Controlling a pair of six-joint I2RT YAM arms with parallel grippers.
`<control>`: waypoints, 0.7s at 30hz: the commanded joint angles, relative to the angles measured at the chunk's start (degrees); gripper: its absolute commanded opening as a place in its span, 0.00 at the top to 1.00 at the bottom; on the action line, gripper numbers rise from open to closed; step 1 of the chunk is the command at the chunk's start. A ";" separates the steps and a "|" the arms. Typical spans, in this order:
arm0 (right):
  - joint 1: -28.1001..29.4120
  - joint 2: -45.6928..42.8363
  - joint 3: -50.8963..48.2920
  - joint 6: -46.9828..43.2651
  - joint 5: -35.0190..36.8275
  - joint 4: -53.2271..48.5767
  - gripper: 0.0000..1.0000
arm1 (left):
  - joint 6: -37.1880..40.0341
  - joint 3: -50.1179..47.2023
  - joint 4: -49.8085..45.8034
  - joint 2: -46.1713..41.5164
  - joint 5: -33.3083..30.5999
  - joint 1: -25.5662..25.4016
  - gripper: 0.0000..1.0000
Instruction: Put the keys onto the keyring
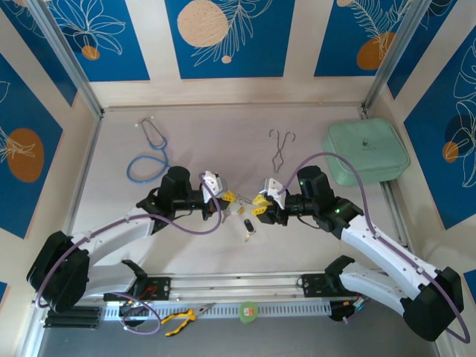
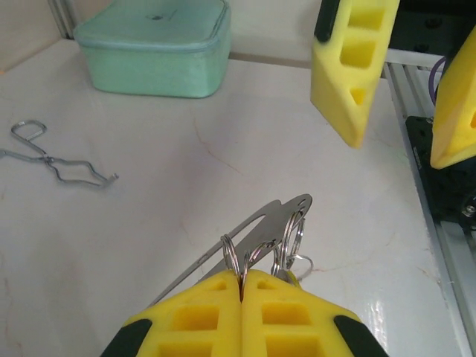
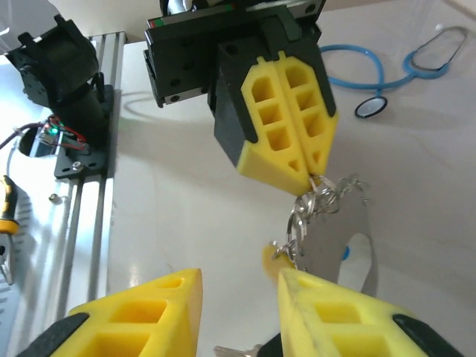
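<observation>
Keyring (image 2: 277, 222): silvery flat oval loop with small split rings, a short beaded chain and a small yellow tag (image 3: 273, 258). It is held off the table (image 1: 223, 149), pinched at the ring end in the closed left gripper (image 2: 242, 279), with the loop sticking out tilted. Keys (image 1: 248, 227): small, loose on the table just near of the keyring. A black head is visible, and they are not on the ring.

- The middle of the table (image 1: 216, 134) is occupied by the left gripper (image 1: 228, 198) and right gripper (image 1: 259, 201), with a narrow gap left between them
- That gap is partly crossed by the keyring (image 2: 277, 227) clamped in the left gripper; the keys (image 1: 248, 227) lie just nearward
- The far right corner is blocked by a green box (image 1: 366, 152); forceps (image 1: 281, 149) are laid near the far edge, a stethoscope (image 1: 149, 152) towards the far left corner
- Bare surface is left between stethoscope and forceps
</observation>
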 commanded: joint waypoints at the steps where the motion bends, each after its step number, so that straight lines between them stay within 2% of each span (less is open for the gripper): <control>1: 0.12 0.21 1.52 6.94 -1.90 0.20 0.70 | 3.20 0.52 3.68 0.45 0.97 -0.64 1.00; 7: -0.20 3.12 3.87 -2.47 1.66 -2.61 0.73 | 3.99 0.20 2.03 1.27 1.02 -1.57 1.00; 12: 0.70 6.41 6.50 -9.65 4.86 -6.16 0.84 | 4.62 -0.47 1.06 3.33 2.98 -2.54 1.00; 18: 1.25 6.95 4.24 -22.67 5.73 -5.05 0.88 | 8.76 -2.43 1.48 4.99 3.80 -4.32 1.00; 21: 1.16 8.19 3.62 -27.49 5.93 -3.94 0.86 | 11.13 -3.19 1.84 5.01 5.01 -4.67 1.00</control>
